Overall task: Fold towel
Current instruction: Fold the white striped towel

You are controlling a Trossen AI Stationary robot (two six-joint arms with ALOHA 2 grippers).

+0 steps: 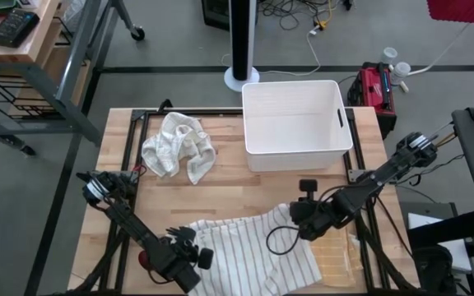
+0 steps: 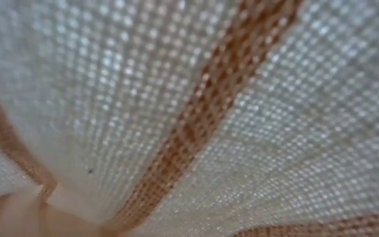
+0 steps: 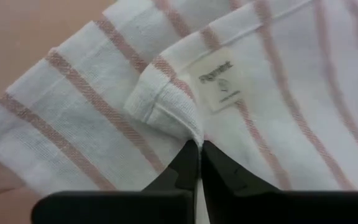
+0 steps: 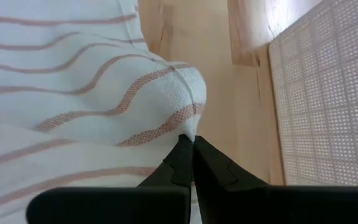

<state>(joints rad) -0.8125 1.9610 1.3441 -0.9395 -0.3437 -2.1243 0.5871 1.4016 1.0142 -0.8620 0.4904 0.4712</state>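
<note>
Bench [image 1: 122, 164] of pale butcher-block wood stands on a grey floor [image 1: 171, 66], a white plastic tub [image 1: 293, 123] at its far edge and a crumpled cream cloth [image 1: 178, 146] beside it. The white towel with thin reddish stripes [image 1: 245, 247] lies along the near edge. The left pincer [image 3: 199, 155] is clenched on a hemmed corner, the right pincer [image 4: 191, 152] on a raised fold.

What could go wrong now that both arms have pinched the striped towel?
1. The left gripper holds only a thin bunched edge of the striped towel; it could slip out when lifted.
2. The right gripper pinches a small fold too, so uneven pulls may skew the fold.
3. The towel covers the low camera.
</note>
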